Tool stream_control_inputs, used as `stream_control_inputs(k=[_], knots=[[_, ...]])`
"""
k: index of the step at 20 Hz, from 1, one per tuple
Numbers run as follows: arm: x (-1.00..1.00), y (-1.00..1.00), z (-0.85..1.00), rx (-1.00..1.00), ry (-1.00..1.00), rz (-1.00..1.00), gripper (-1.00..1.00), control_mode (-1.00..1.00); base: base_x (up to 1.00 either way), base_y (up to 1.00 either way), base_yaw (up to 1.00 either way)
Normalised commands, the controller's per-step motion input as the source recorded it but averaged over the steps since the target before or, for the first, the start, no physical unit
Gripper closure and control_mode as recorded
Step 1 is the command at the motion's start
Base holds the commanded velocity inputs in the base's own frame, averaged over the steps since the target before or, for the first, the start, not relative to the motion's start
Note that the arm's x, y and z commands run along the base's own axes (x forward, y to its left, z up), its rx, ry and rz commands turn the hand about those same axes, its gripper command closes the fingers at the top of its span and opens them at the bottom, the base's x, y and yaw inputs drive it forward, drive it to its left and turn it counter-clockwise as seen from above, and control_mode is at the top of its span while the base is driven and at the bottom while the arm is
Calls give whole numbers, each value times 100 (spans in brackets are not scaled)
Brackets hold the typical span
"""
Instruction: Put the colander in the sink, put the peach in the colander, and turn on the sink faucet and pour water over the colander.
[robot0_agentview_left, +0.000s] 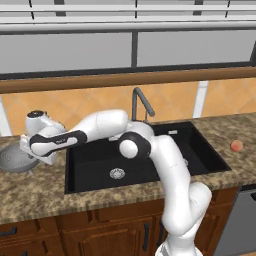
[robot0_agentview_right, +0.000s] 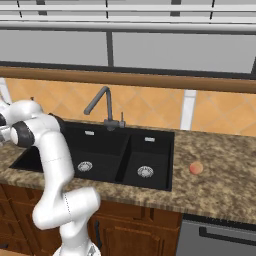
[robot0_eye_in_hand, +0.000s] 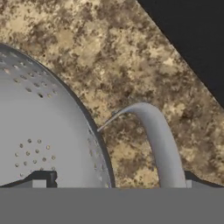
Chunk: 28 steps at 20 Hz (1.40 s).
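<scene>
So the arm was stretched way out to its left, with the pincer down at the colander, which sat on the worktop just left of the sink. In the hand view the colander bowl was on the left and its curved handle looped out on the right, toward the sink's black corner. The two finger tips poked up at the bottom, one over the inside of the bowl and one out by the handle, so they were spread and straddling the rim on the handle side. Not pinching anything yet as far as I could tell, there was a clear gap between the tips.

The key thing here, I'd say: the rim ran straight between the fingers, right under the hand, so the next move looked like a short drop and squeeze, not a sideways reach. After that the colander only had to go a little way right into the wide left basin.

The peach was still way over on the worktop right of the sink, well apart from everything. The faucet stood behind the divider between basins, no water running. So step one wasn't done yet. A rim grip on a rounded bowl could tilt on the lift, my guess.
</scene>
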Motion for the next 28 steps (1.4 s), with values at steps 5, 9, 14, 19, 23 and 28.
stream_control_inputs(k=[5,9,14,19,23,28], knots=[[32,39,-23,0,8,6,-100,-100,0,0,0],[41,36,-20,0,8,2,-100,-100,0,0,0],[-5,19,-39,-14,10,0,100,-100,0,0,0],[-40,-3,-29,-15,0,-3,100,-100,0,0,0],[-32,-25,2,-1,-14,-16,100,-100,0,0,0],[-60,-47,18,5,-30,-18,100,-100,0,0,0]])
